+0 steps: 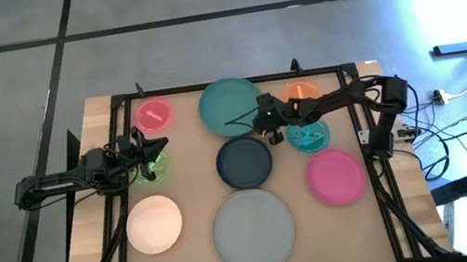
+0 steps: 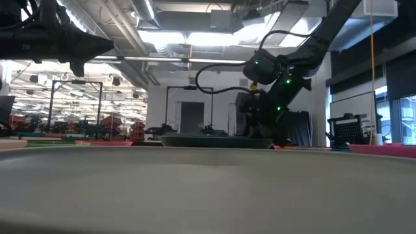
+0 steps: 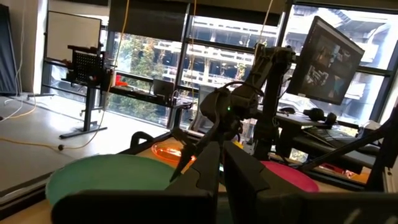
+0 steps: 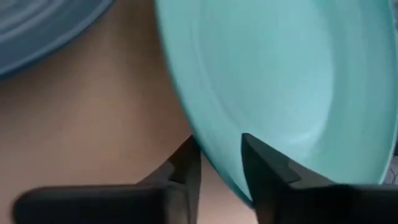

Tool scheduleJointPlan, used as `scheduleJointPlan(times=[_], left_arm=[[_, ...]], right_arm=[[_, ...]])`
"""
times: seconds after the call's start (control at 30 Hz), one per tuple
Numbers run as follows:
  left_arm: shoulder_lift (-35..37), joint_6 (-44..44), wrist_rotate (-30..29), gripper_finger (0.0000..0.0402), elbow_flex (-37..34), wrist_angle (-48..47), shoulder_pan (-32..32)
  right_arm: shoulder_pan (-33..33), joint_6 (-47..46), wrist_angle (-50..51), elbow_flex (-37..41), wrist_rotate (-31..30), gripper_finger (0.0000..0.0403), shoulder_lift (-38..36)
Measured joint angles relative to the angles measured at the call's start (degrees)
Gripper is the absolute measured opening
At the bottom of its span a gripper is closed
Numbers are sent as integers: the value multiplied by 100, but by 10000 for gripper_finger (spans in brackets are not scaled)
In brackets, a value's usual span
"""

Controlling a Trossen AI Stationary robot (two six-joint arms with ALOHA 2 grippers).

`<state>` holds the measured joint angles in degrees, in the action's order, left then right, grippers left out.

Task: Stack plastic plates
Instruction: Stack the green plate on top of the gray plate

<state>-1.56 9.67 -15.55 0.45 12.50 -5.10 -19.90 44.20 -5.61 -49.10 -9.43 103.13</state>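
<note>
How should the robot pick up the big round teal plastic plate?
By its thin raised rim. The big round teal plastic plate lies flat on the table, so only the edge gives fingers something to pinch. The right gripper already straddles the rim nearest the dark navy plate, one finger over the plate, the other outside.

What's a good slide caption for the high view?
Right gripper straddles the teal plate's rim; left gripper hovers above the small green plate.
</note>
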Motion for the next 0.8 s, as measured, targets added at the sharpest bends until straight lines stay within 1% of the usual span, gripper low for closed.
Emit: scheduleJointPlan(times=[0.17,0.2,0.33,0.43,0.6,0.73,0.8], left_arm=[[-1,11,-2,15,0,23,0],[1,11,-2,15,0,42,0],[1,-69,-2,15,0,63,0],[-1,-79,-2,15,0,63,-2],[0,-79,-4,15,-1,63,0],[-1,-56,11,15,0,47,0],[-1,74,79,15,0,52,14]], right_arm=[[13,87,16,2,-6,16,0],[54,112,13,2,-52,9,0],[171,201,3,4,-185,10,-46],[313,274,72,8,-308,4,-275],[698,72,382,9,-345,3,-1053],[1237,-354,790,9,-315,3,-1717],[1569,-652,883,9,-201,2,-2014]])
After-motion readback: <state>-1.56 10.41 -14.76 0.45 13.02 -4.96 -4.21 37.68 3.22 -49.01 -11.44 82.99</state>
